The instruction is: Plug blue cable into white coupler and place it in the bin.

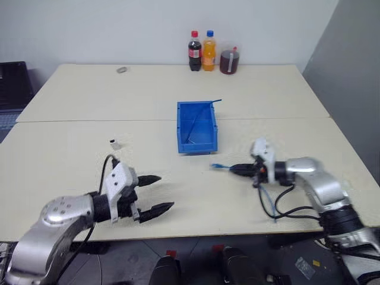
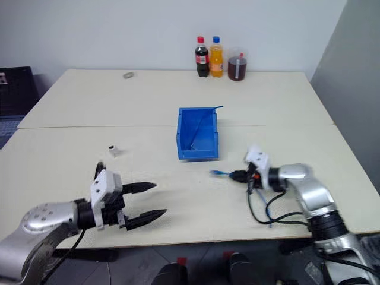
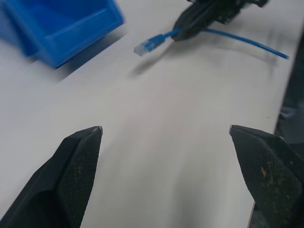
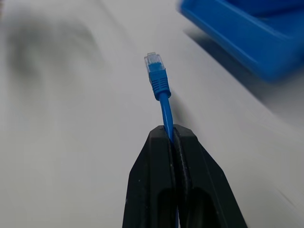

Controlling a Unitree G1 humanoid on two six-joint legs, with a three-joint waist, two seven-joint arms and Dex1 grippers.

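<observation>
Two pincers are at work here, and nearest me my left pincer (image 1: 155, 193) hangs just over the counter (image 1: 71, 166) with its black fingers (image 3: 78, 156) spread wide and nothing between them. To the right, a little farther out, my right pincer (image 1: 238, 170) is clamped on the blue cable (image 4: 161, 95), close behind its clear plug, which points left toward the middle of the counter. The rest of the cable trails back under my right arm.

The white coupler (image 1: 115, 144) sits alone on the left, beyond my left pincer and well apart from the plug. As I judge it, the step in hand is laying the cable down on the counter. To join plug and socket well after that, I should take the coupler with my free left pincer, socket facing right, hold it steady, and feed the plug in straight without letting the short free end bend.

Farther off, the blue bin (image 1: 197, 126) stands at the counter's middle; it already holds something thin and blue. Two bottles (image 1: 208, 51) and a jar stand at the far edge.

My right wrist view shows the grip and the plug's clear tip plainly; the head views alone show the coupler.
</observation>
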